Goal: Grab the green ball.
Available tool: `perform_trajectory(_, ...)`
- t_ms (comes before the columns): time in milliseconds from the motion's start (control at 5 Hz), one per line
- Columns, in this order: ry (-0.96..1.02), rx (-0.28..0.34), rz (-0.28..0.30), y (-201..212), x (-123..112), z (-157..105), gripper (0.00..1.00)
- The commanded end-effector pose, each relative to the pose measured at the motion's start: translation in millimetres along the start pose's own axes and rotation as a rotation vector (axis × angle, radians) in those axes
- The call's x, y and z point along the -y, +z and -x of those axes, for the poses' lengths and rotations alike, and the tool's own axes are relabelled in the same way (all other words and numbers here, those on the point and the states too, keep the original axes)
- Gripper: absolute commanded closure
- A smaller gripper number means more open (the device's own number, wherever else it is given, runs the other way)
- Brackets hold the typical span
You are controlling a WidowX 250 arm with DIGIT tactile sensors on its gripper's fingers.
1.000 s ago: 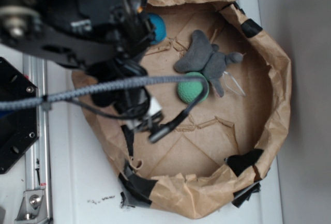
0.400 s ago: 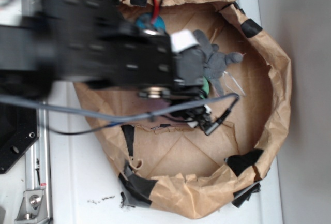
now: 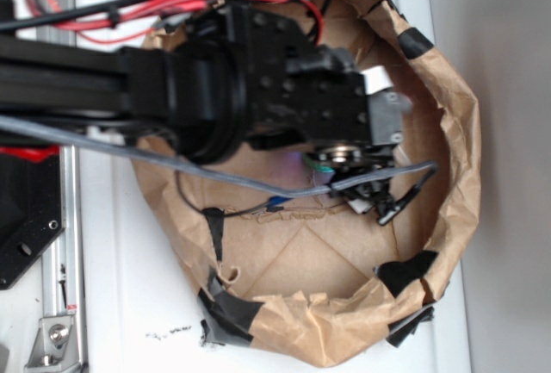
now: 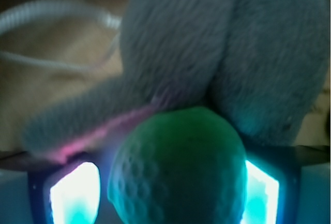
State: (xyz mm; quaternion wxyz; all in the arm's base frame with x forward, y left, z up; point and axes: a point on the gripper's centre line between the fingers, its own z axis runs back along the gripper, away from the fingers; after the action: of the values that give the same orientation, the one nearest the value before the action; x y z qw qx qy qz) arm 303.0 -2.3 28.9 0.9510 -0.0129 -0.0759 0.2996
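Closest to the wrist camera is the green ball [image 4: 178, 169], dimpled like a golf ball, filling the lower middle of the view. It sits between the two fingers [image 4: 72, 193] of the gripper [image 4: 173, 195], which glow bright at the left and right lower corners. The fingers stand apart with the ball in the gap; whether they already press on it I cannot tell, because the contact edges are blurred. Just behind the ball and touching its top lies the grey plush toy [image 4: 207, 58], with two rounded parts above and one long limb stretching to the left. Farther back there is brown paper and a pale cable [image 4: 57, 14] curving at the upper left. From the outside view, the black arm [image 3: 215, 89] reaches from the left across the paper bag [image 3: 456, 132], whose rolled rim is patched with black tape [image 3: 405, 270]. The arm covers the ball almost fully; only a small green sliver [image 3: 320, 166] shows under it. Red wires [image 3: 181, 3] run along the top of the arm, and a grey cable [image 3: 207, 170] crosses below it.
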Motion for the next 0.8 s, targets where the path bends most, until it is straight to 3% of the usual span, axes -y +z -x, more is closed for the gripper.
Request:
perform_trajectory(0,-0.153,0.086,0.026,52.1,7.4,-10.3,1.00)
perform_trajectory(200,-0.362,0.010,0.106,104.2,-3.3,-5.3,1.00)
perform_trajectory(400,-0.508,0.004,0.105,156.5,-14.3,0.6,1.00)
perform_trajectory(600,-0.627,0.006,0.052,177.5,-16.2,3.6,1.00)
